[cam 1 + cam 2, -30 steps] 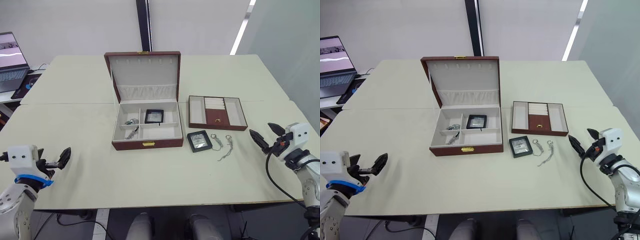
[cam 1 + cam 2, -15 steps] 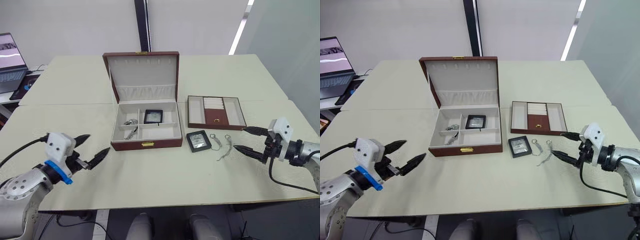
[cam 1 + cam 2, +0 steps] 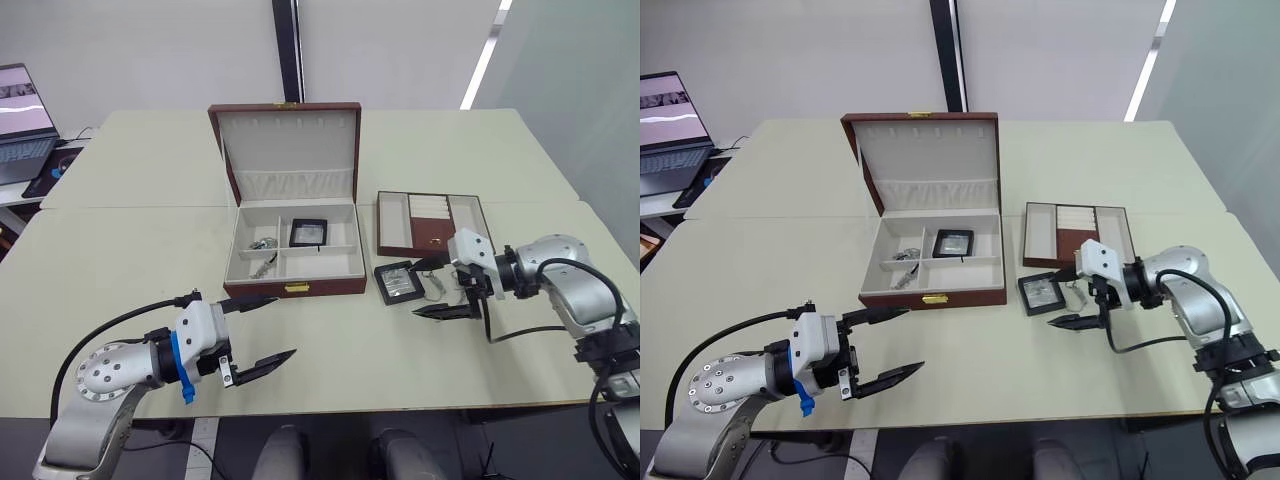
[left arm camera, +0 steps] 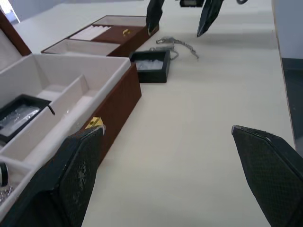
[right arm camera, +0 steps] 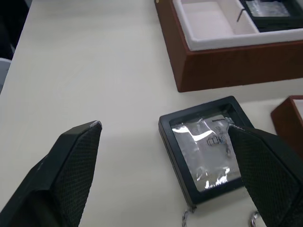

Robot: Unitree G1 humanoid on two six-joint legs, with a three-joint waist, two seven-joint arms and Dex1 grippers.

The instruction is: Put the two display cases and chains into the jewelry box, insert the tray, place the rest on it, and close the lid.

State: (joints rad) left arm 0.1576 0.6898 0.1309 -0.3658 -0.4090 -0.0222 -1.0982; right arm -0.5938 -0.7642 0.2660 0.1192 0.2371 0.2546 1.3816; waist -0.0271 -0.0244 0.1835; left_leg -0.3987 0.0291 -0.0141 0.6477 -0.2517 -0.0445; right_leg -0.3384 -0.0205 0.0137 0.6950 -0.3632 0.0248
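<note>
With its lid (image 3: pixel 287 140) up, the box (image 3: pixel 293 250) holds one case (image 3: pixel 308 233), while the other case (image 3: pixel 398 282), the chains (image 3: pixel 450 290) and the tray (image 3: pixel 432 225) lie right of it on the desk (image 3: pixel 120 250), the right gripper (image 3: pixel 432 288) wide-jawed beside them and the left gripper (image 3: pixel 255 333) wide-jawed before it.

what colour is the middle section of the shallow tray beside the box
Dark red, set between cream compartments of the shallow brown-rimmed tray; it shows best in the left eye view.
</note>
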